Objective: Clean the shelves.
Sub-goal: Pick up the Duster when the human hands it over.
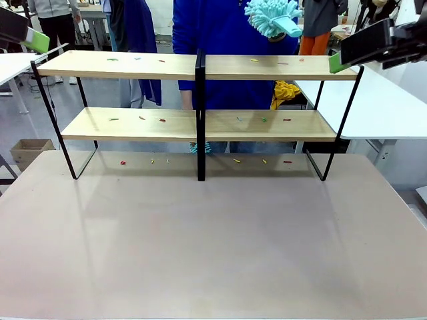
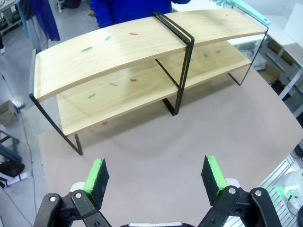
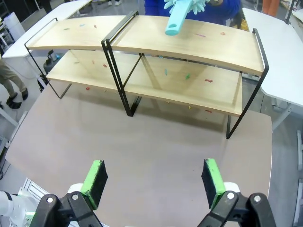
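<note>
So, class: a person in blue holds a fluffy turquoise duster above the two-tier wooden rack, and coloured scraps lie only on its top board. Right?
Not only there. The front view shows small coloured scraps on both boards of the black-framed two-tier wooden rack and on the grey-brown table beneath. The person in blue does hold the fluffy turquoise duster above it.

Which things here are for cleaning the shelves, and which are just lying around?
For the job:
shelves
little coloured scraps on them
fluffy teal duster that the person holds

Just lying about:
cardboard box on the floor
white side table
</note>
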Motion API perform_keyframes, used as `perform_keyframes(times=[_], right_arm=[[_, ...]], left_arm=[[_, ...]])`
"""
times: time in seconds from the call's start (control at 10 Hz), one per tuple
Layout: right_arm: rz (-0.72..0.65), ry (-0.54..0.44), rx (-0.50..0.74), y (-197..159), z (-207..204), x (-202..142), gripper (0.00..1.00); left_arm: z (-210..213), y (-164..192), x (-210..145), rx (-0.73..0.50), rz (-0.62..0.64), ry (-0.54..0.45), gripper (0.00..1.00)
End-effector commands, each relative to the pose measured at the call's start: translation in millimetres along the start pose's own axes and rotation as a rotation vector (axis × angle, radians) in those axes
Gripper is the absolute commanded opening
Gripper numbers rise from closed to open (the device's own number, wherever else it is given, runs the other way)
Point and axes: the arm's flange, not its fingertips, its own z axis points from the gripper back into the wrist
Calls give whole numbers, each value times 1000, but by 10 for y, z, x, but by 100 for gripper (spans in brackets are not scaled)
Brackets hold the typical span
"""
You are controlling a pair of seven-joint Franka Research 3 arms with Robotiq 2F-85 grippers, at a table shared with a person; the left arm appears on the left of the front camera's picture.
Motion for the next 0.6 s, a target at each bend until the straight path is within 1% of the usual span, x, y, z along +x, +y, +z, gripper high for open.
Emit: perform_keyframes(times=[0.0,0.5], right_arm=[[-9,1,3,-2,-2,0,100],[-9,1,3,-2,-2,0,100]], left_arm=[[-3,-6,2,-3,-6,1,100],[-3,-6,2,-3,-6,1,100]])
